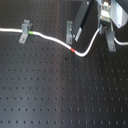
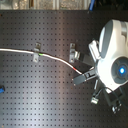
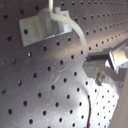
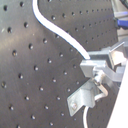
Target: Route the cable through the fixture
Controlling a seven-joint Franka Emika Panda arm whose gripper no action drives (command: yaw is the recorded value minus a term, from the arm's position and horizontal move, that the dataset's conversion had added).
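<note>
On the black perforated desk (image 1: 50, 95), one white cable (image 1: 52, 40) runs from the first exterior view's 9 o'clock edge toward 3 o'clock. It carries one green band (image 1: 32, 32) and one red band (image 1: 74, 50). Three grey clip fixtures show in the first exterior view: a first fixture (image 1: 24, 31) at about 10 o'clock, a second fixture (image 1: 70, 30) near 12 o'clock, and a third fixture (image 1: 109, 37) toward 2 o'clock. The cable passes through the first fixture, with the green band just beside it. It then sags below the second fixture, where the red band lies, and rises toward the third fixture under the arm.

One arm is present, its white body (image 2: 114, 50) filling the second exterior view's 3 o'clock side. The fingers (image 4: 102, 67) sit close to a metal bracket in the second wrist view, with the cable running up to them. I cannot tell whether they are clamped on the cord or merely beside it. One small blue object (image 2: 2, 90) lies at the second exterior view's 9 o'clock edge, well apart from the cable.
</note>
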